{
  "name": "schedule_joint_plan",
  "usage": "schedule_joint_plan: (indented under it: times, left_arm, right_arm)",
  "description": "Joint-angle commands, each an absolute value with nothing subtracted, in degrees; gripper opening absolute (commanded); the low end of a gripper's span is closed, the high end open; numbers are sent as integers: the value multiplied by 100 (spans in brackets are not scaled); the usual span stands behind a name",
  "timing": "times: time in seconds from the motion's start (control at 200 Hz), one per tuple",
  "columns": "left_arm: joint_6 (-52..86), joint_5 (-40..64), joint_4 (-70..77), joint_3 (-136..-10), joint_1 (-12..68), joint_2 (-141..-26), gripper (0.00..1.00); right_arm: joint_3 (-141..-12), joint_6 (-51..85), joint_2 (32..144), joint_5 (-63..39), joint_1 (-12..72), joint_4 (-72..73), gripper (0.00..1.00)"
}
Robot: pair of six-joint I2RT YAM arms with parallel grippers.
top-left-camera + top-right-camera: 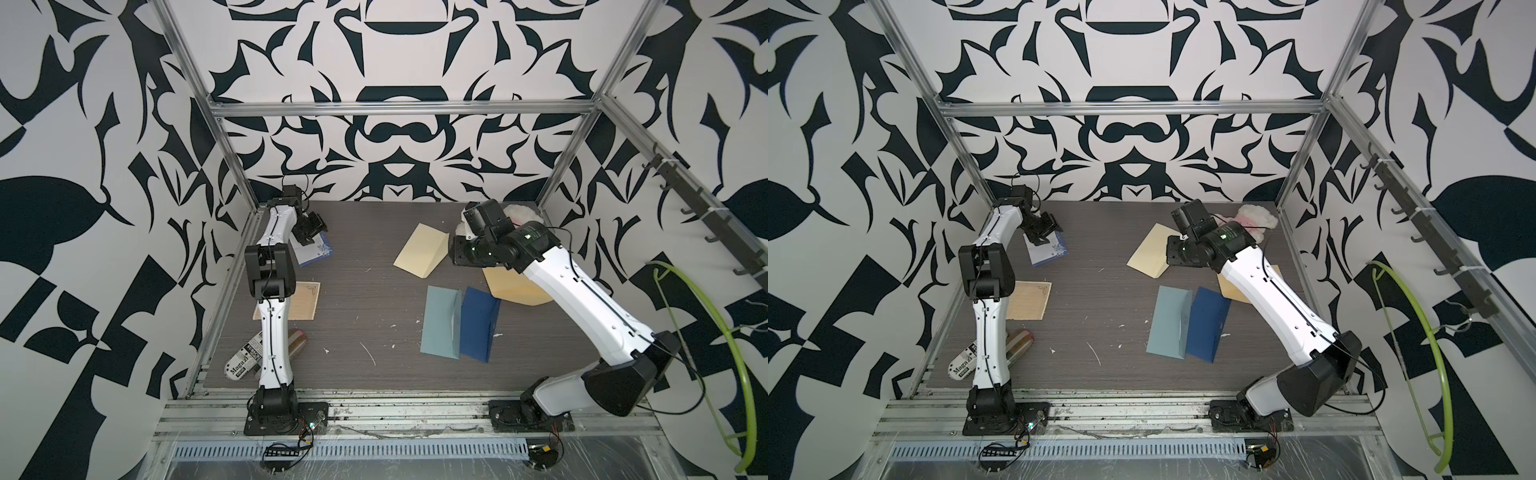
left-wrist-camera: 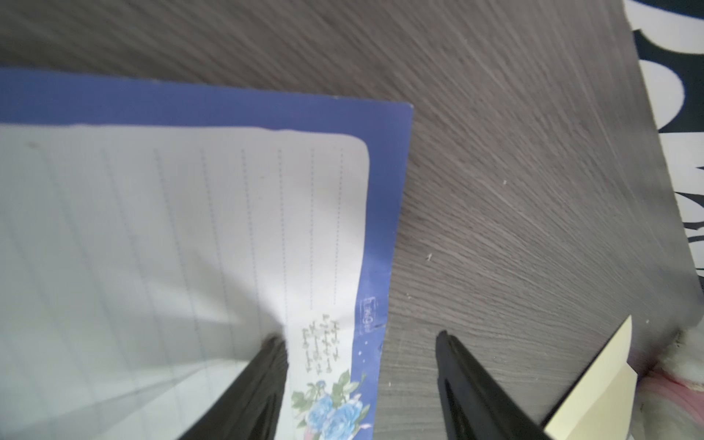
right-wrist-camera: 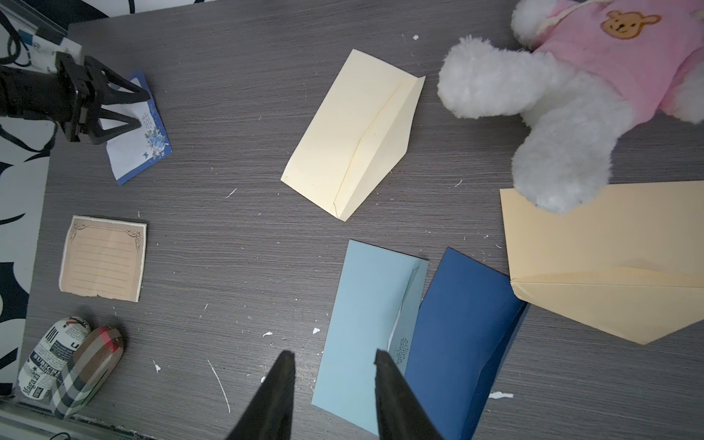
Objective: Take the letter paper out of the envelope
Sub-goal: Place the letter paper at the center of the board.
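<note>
Dark wood-grain table (image 1: 365,316), patterned black-and-white walls (image 1: 83,208) around. Just beside the right gripper (image 3: 333,353), spread and empty over bare wood: light blue envelope (image 3: 362,324), edge of a white sheet (image 3: 398,343) peeking from its mouth, touching a dark blue envelope (image 3: 457,343). Farther ahead, cream envelope (image 3: 350,133), flap open, contents unseen. Off to the side, tan envelope (image 3: 609,259), plush toy (image 3: 552,114) leg over its corner. Under the left gripper (image 2: 358,337), jaws apart: blue-bordered letter paper (image 2: 190,228) on the table, outside every envelope.
</note>
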State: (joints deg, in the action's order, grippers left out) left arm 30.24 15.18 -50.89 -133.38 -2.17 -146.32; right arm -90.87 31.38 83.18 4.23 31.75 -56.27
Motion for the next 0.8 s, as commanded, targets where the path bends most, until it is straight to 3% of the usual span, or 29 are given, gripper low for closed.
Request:
schedule_joint_plan:
  times: [0.0,0.795]
  left_arm:
    - [3081,1647,-4954,-13120,-225,-14653,67]
    - [3727,1856,-4205,-12387,-130,-13258,67]
  right_arm:
    - [-9088,3190,8135,448,3189,-5537,38]
    - [-8661,3433,7840,557,3190,-5260,36]
